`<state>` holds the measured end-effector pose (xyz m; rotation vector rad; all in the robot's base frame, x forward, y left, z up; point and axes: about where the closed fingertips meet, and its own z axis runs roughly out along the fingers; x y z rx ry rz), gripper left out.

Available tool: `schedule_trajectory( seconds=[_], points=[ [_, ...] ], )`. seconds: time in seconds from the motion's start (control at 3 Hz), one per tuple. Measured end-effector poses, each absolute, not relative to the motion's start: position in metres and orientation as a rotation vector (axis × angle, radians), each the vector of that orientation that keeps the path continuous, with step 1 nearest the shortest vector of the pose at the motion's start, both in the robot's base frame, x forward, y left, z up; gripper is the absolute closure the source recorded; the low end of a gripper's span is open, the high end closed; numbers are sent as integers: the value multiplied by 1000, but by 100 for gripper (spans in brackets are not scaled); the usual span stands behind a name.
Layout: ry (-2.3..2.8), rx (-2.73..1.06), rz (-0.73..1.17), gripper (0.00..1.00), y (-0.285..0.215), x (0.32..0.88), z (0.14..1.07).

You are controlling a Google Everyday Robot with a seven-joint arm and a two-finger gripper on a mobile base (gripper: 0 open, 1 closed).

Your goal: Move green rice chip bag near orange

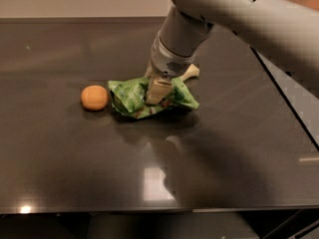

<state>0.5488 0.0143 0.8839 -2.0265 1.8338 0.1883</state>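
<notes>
We see the gripper [173, 86] low at table centre | releasing the crumpled green chip bag [130, 96] | orange [94, 97] just left of bag, narrowly apart | dark table [60, 158]

My table [60, 153] was a dark, smooth slab with a glossy finish, and it mirrored a bright light patch at 6 o'clock from the bag. The bag [130, 96] looked like thin green foil, crinkled and shiny, with highlights along its creases. The orange [94, 97], at 9 o'clock from the bag, had a matt, even skin. The gripper [164, 86] sat on the bag's middle and looked like cream, matt plastic or rubber. Above it the wrist [172, 59] showed a grey, metal-looking ring with a perforated patch. The arm [239, 14] wore a smooth, pale, satin plastic shell.
</notes>
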Motion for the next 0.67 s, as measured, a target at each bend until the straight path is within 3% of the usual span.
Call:
schedule_trajectory(
  seconds=[0.33,0.67],
  points=[
    [1832,-2029,188,0,15,548,884],
    [1832,-2029,188,0,15,548,884]
  ],
)
